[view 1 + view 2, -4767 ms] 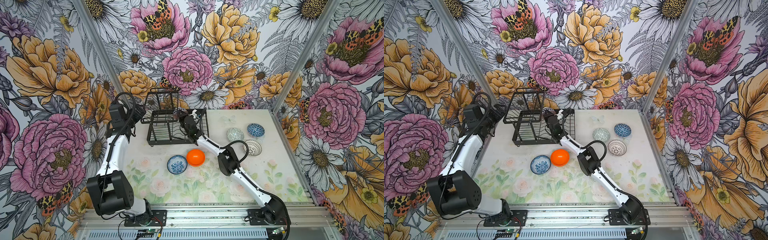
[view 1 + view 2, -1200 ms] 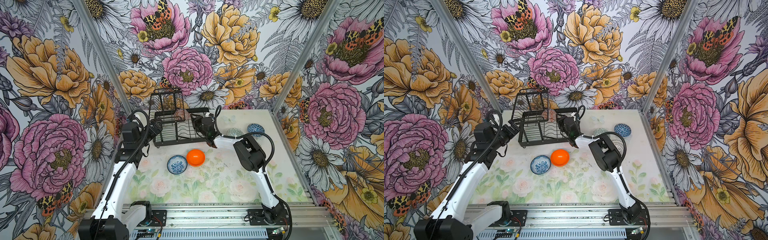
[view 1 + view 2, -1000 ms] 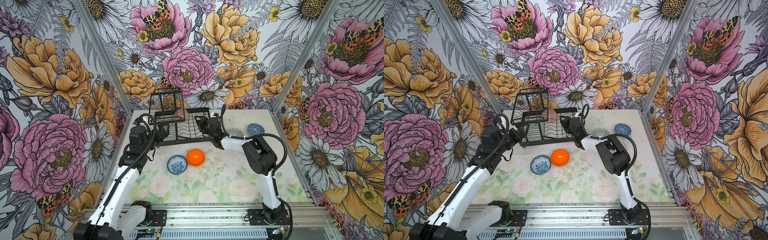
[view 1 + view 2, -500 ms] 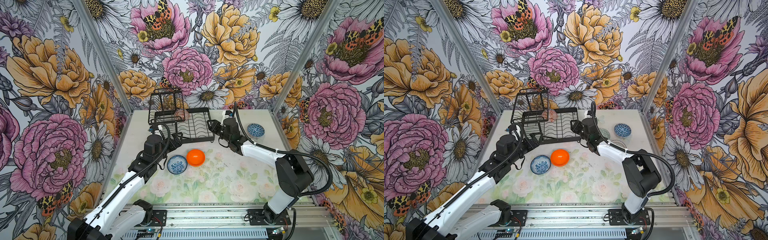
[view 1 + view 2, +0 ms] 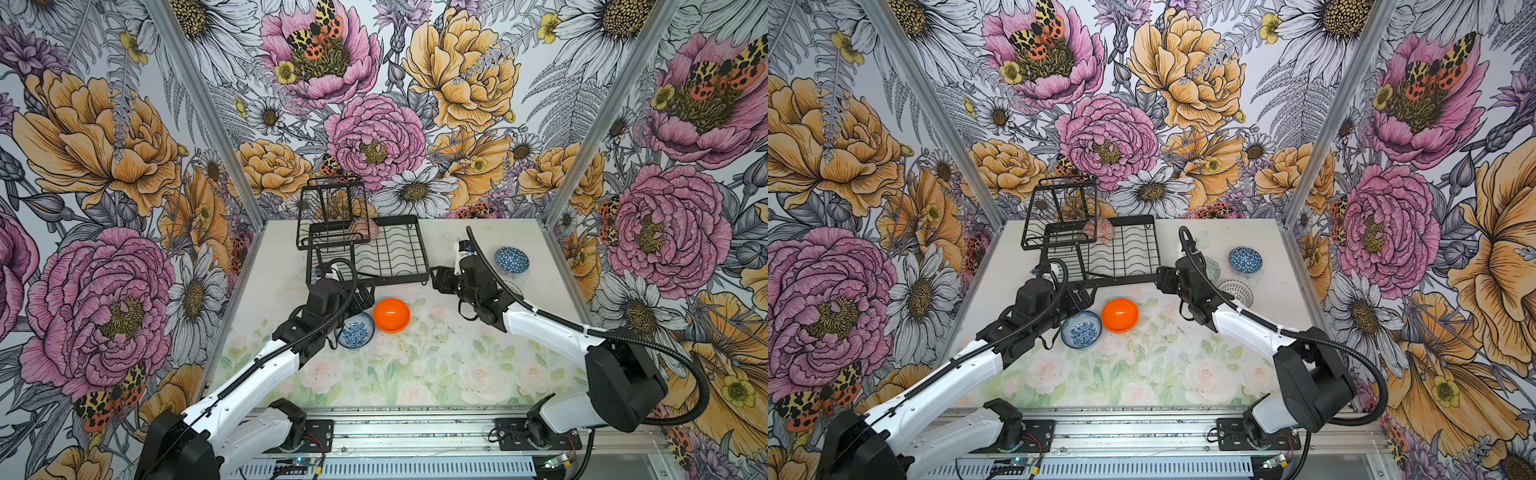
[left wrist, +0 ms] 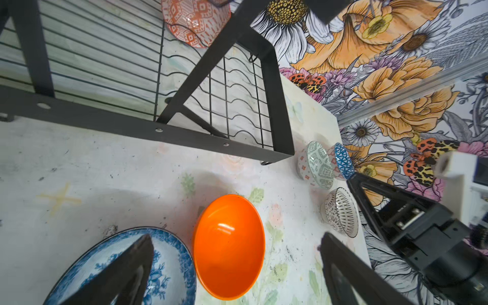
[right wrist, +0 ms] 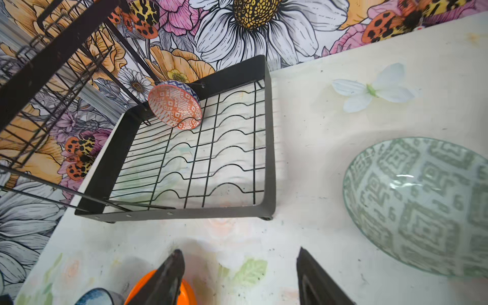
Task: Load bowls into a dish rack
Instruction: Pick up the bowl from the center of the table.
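The black wire dish rack (image 5: pixel 422 249) (image 5: pixel 1156 253) stands at the back, with an orange-white bowl (image 5: pixel 363 228) (image 7: pixel 174 104) leaning in its far slots. A plain orange bowl (image 5: pixel 391 314) (image 6: pixel 229 245) and a blue-white floral bowl (image 5: pixel 355 330) (image 6: pixel 169 264) sit side by side in front of the rack. My left gripper (image 5: pixel 365 297) (image 6: pixel 237 235) hangs open just over them, holding nothing. My right gripper (image 5: pixel 436 278) (image 7: pixel 240 249) is open and empty near the rack's front right corner. Beside it lies the pale green bowl (image 7: pixel 422 206) (image 5: pixel 1212 268).
A dark blue geometric bowl (image 5: pixel 511 260) and a black-white lattice bowl (image 5: pixel 1236 291) rest on the table's right side, behind my right arm. The rack's raised basket tier (image 5: pixel 332 208) stands at its left end. Flowered walls enclose the table on three sides.
Both arms have drawn back from the rack toward the front. My left gripper came down over the orange and floral bowls. My right gripper's jaws have widened, and the orange-white bowl stays in the rack.
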